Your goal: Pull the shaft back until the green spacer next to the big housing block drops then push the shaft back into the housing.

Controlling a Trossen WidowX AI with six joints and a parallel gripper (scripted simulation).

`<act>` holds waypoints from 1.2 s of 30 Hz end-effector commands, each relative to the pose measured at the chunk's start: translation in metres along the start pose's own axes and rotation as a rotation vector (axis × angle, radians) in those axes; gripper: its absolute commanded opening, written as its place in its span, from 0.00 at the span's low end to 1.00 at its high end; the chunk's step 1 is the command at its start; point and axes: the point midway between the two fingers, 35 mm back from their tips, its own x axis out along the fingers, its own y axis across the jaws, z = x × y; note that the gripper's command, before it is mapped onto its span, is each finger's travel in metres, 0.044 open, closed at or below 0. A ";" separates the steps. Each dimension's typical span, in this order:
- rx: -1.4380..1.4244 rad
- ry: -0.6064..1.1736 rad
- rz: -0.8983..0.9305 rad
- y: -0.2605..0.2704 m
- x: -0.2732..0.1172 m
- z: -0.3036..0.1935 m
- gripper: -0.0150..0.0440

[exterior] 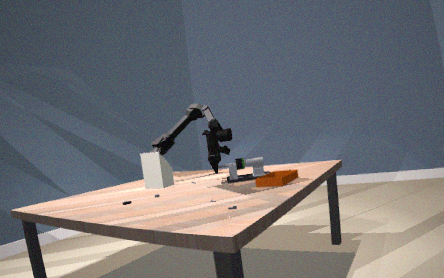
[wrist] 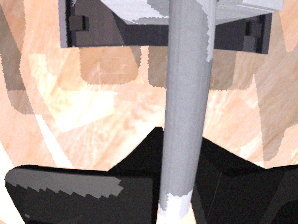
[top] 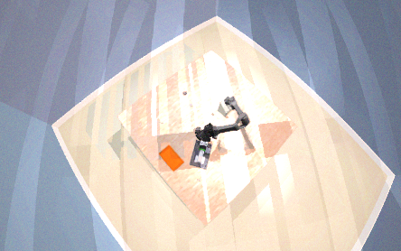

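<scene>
The green spacer (top: 202,149) (exterior: 242,163) sits raised above the dark base plate (top: 193,163) (exterior: 232,179), beside the pale housing block (exterior: 254,163). The gray shaft (wrist: 186,100) extends out over the surface (exterior: 190,220) (wrist: 125,112). The gripper (exterior: 216,171) (wrist: 169,133) is clamped on its end. An orange tray (top: 172,158) (exterior: 276,178) lies near the plate.

My top view looks down from high above the whole table (top: 235,181); my exterior view stands off past a table corner, looking low across the same table (exterior: 190,220). My wrist view looks closely past the fingers.
</scene>
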 end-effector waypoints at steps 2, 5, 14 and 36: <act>-0.004 0.002 -0.002 0.000 0.000 -0.001 0.25; -0.004 0.002 -0.002 0.000 0.000 -0.002 0.25; -0.004 0.002 -0.002 0.000 0.000 -0.003 0.25; -0.004 0.002 -0.002 0.000 0.000 -0.005 0.25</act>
